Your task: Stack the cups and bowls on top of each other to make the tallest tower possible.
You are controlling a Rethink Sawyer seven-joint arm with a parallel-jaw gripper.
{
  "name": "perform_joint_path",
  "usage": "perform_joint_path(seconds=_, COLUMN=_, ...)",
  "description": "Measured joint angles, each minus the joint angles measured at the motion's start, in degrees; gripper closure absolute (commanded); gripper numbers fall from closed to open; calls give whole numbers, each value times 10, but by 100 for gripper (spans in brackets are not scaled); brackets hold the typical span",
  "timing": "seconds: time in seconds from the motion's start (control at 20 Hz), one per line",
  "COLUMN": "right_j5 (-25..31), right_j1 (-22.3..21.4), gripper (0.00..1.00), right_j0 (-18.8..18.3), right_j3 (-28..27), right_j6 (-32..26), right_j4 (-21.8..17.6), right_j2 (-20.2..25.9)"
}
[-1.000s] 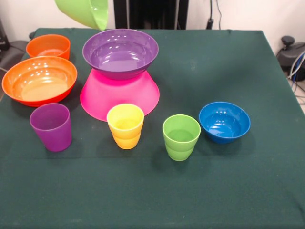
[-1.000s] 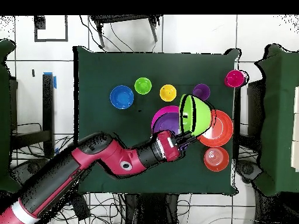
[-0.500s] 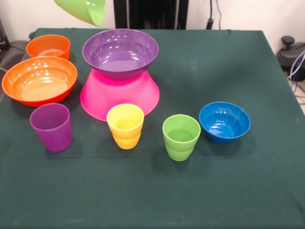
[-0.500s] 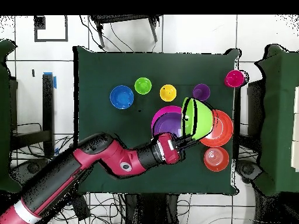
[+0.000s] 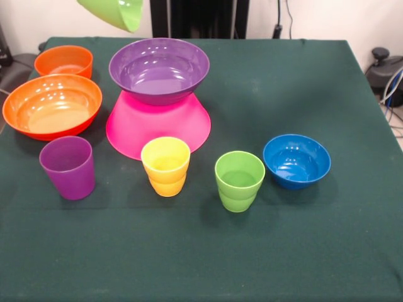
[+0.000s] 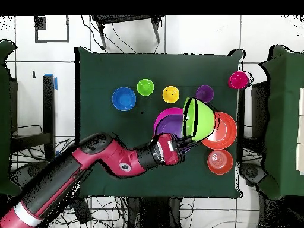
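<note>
My gripper (image 6: 189, 141) is shut on the rim of the lime green bowl (image 6: 200, 119), which hangs tilted in the air. In the front view only the lime green bowl (image 5: 114, 12) shows, at the top edge, left of the tower. The tower is a purple bowl (image 5: 158, 69) standing upright on an inverted pink bowl (image 5: 157, 129). In a row on the cloth stand the purple cup (image 5: 67, 167), yellow cup (image 5: 165, 167) and green cup (image 5: 239, 181). A pink cup (image 6: 238, 79) sits at a table corner.
A large orange bowl (image 5: 52, 106) and a small orange bowl (image 5: 63, 61) sit left of the tower. A small blue bowl (image 5: 296, 161) lies right of the green cup. The green cloth table (image 5: 283, 251) has dropping edges all round.
The lime green bowl has risen a little toward the top edge of the front view. The arm has drawn back slightly toward its base. Nothing on the table moved.
</note>
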Motion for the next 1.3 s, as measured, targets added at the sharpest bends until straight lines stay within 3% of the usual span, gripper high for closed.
perform_joint_path(seconds=1.3, right_j5=91, right_j1=88, gripper=100, right_j0=-3, right_j3=-75, right_j6=0, right_j4=38, right_j2=0)
